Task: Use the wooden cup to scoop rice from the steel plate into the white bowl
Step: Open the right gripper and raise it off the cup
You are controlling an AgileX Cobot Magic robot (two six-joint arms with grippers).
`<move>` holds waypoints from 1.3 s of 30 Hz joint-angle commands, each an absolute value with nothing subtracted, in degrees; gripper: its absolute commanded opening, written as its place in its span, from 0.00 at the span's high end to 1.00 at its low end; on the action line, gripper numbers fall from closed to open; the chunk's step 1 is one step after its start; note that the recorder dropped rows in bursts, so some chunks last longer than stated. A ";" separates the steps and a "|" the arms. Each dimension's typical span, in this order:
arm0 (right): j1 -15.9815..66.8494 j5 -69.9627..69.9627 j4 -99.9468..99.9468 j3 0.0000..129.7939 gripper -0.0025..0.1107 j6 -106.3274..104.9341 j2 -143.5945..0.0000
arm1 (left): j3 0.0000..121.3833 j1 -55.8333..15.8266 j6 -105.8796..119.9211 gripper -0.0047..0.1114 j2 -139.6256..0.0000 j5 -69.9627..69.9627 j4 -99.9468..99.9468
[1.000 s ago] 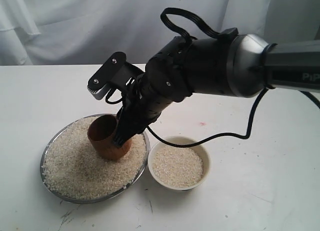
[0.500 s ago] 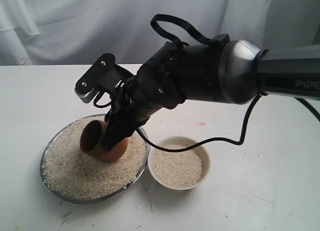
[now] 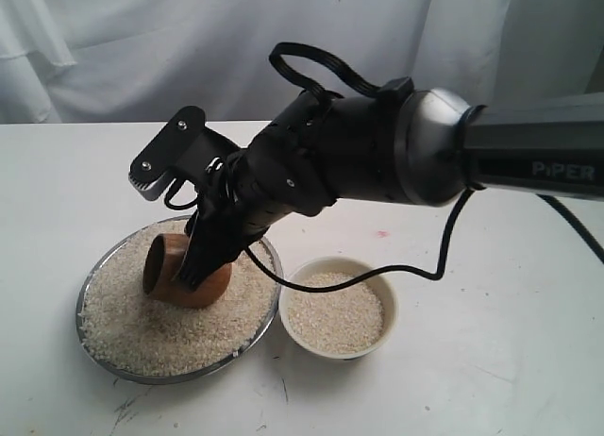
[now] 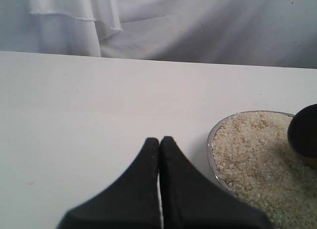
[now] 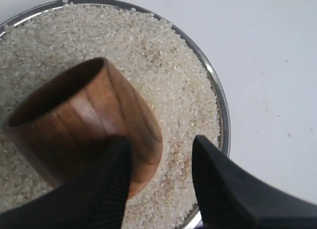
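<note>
Exterior view: raised a bit, angled down across the table (image 3: 491, 360) toward the white curtain (image 3: 142, 49), mid-distance. Left wrist: low, skimming the tabletop, just clipping the steel plate (image 4: 212, 140) rim. Right wrist: super close, looking down onto that same plate and the wooden cup (image 5: 94, 115).

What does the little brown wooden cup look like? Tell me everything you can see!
The wooden cup is small, rounded and reddish-brown, with visible grain and a dark inside. It lies tipped over, mouth sideways, resting on the rice in the steel plate. One finger of the right gripper lies across its side; the other stands apart, with rice showing between. It is not gripped.
</note>
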State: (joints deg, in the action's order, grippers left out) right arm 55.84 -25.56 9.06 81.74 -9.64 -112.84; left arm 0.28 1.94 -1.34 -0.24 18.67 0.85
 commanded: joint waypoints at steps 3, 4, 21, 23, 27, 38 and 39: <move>56.49 -25.12 8.51 83.24 0.64 -10.14 -114.76 | 0.00 2.04 -1.35 0.96 0.00 18.27 0.94; 56.63 -25.12 8.51 83.68 0.64 -10.14 -114.76 | 0.00 2.04 -1.35 0.96 0.00 18.27 0.94; 53.31 -33.88 10.27 85.47 0.60 -18.55 -108.91 | 0.00 2.04 -1.35 0.96 0.00 18.27 0.94; 51.92 -35.66 7.28 85.47 0.59 -25.54 -108.15 | 0.00 2.04 -1.35 0.96 0.00 18.27 0.94; 49.17 -39.68 -3.63 85.47 0.59 -40.12 -108.33 | 0.00 2.04 -1.35 0.96 0.00 18.27 0.94; 46.82 -42.29 -20.10 85.47 0.60 -55.10 -108.62 | 0.00 2.04 -1.35 0.96 0.00 18.27 0.94; 46.82 -42.00 -21.18 85.47 0.61 -55.10 -108.62 | 0.00 2.04 -1.35 0.96 0.00 18.27 0.94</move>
